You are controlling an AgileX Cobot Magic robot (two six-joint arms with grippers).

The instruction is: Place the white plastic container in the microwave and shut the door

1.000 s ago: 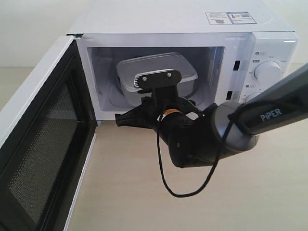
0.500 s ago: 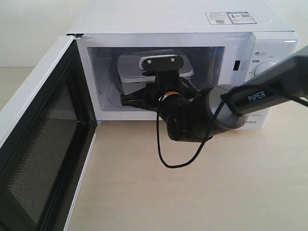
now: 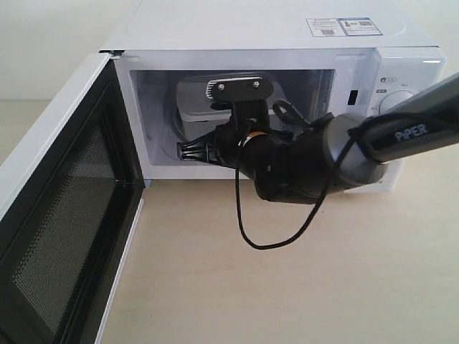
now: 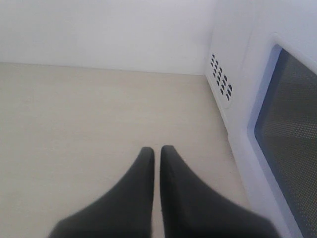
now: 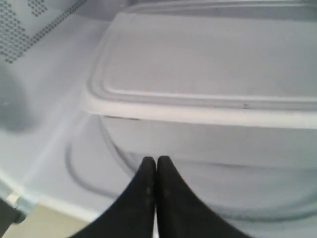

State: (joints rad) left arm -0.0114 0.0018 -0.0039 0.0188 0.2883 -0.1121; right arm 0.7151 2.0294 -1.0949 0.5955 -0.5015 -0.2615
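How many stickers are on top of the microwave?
2: a white sticker and a blue-edged sticker side by side on the microwave top, above the dial panel. Others may lie out of frame.

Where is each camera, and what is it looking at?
Exterior view: out front and above, looking down into the open microwave; the right arm shows.
Left wrist view: wrist-mounted, facing the table and the door from outside; shut left fingers show.
Right wrist view: wrist-mounted, facing the white plastic container; shut right fingers show.
Shared: exterior and right wrist both see the container.
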